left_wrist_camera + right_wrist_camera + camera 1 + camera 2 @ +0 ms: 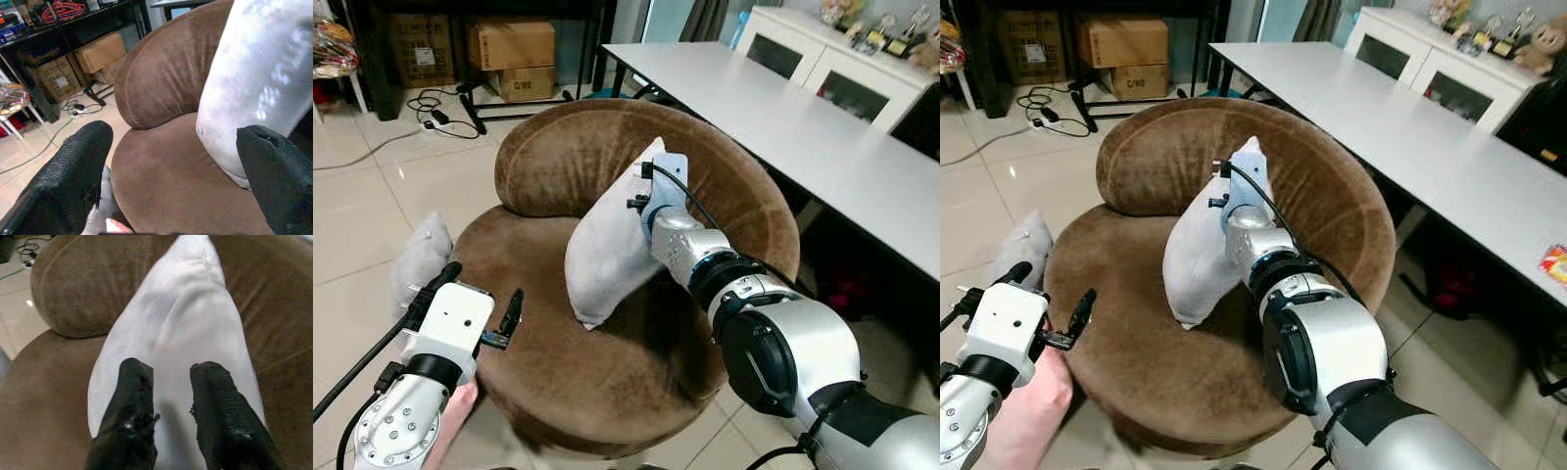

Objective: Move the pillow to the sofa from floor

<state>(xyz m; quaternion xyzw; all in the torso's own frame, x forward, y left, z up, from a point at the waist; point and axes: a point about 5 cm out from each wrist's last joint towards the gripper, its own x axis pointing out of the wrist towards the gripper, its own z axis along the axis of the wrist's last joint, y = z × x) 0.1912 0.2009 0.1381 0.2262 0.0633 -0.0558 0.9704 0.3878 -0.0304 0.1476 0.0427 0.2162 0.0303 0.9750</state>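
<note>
A light grey pillow (607, 245) stands tilted on the seat of the round brown sofa (558, 157), its top corner against the backrest. My right gripper (172, 374) is shut on the pillow's upper side, pinching a ridge of fabric between both black fingers. In the eye views its fingers are hidden behind the wrist. My left gripper (487, 282) hovers open over the sofa's front left rim, empty, a short way from the pillow's lower edge (264, 73). A second grey pillow (421, 255) lies on the tiled floor to the left of the sofa.
A long white table (783, 108) runs close along the sofa's right side, with a white sideboard (832, 59) behind it. Cardboard boxes (509, 44) and cables (431, 108) lie at the back left. A pink pillow (1028, 411) is by my left arm.
</note>
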